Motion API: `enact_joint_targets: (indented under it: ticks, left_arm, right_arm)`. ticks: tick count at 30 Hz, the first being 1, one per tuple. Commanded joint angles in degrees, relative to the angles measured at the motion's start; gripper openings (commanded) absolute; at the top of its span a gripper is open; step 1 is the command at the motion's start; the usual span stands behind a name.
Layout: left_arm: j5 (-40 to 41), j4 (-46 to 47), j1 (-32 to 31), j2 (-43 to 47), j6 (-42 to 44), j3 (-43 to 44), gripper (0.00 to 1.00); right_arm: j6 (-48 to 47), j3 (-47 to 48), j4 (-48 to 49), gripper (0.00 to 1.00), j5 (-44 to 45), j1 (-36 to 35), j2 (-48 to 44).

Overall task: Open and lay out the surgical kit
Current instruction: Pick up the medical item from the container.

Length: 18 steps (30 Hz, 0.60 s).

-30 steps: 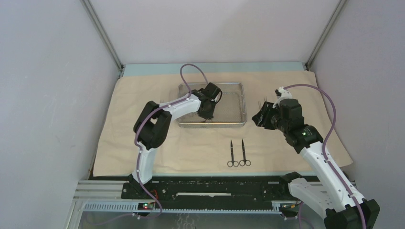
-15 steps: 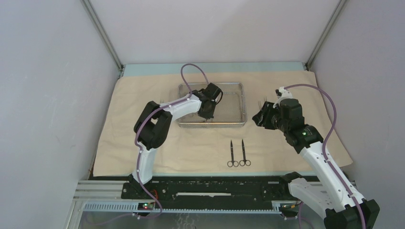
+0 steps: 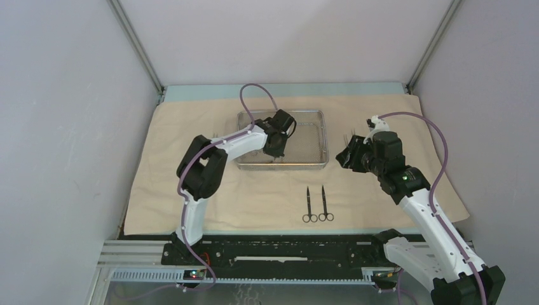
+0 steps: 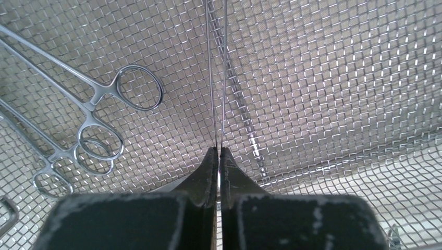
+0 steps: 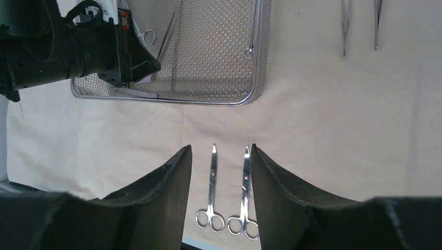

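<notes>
Spread flat over nearly all of the surface [image 3: 210, 90], with only a strip bare at the far edge: the beige cloth wrap [image 3: 191, 127] of the surgical kit. On the wrap, toward the far side and about midway across, the shallow steel mesh tray [image 3: 305, 112], long sides running left to right. Down inside the tray near its front wall, the left gripper [image 3: 274, 155], clenched tight on a pair of slim tweezers [image 4: 216, 78]: black fingers [image 4: 206, 177] pressed together in the left wrist view, the two thin steel arms squeezed between them and reaching away over the mesh floor. Whether lifted clear of the mesh or touching it, not possible to tell. To the left of the tweezers in that same view, flat on the mesh, a first clamp [image 4: 99, 98] and just beside it a second clamp [image 4: 47, 153], ring handles overlapping, shafts running off the frame's left edge. Out of the tray, on the wrap nearer the arm bases, a left scissors [image 3: 309, 204] and a right scissors [image 3: 325, 203], side by side, parallel, close but apart, rings toward the bases and tips toward the tray. At the top right of the right wrist view, on bare cloth, a slim pointed instrument [image 5: 345, 26] and a second slim instrument [image 5: 376, 21], both cut off by the frame, kind not clear. Right of the tray and above the wrap, the right gripper [image 3: 348, 157], released, fingers wide apart with nothing between them.
</notes>
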<state>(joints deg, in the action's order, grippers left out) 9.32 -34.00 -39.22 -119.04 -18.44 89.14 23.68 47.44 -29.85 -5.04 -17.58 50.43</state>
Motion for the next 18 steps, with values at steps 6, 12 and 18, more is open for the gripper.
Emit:
enact_joint_targets:
  ticks: [6,12,18]
  left_arm:
    - [2.4,0.2,-0.2,7.5,1.3,2.1,0.0]
    - [3.5,-0.3,1.3,11.9,1.2,1.2,0.0]
    - [4.8,-0.5,4.9,19.5,0.8,-2.1,0.0]
  right_arm:
    - [-0.7,1.1,1.2,0.54,0.1,0.7,-0.5]
    - [-0.7,1.1,1.2,0.54,-0.1,0.8,-0.5]
    - [-0.7,1.1,1.3,0.54,-0.5,0.9,-0.5]
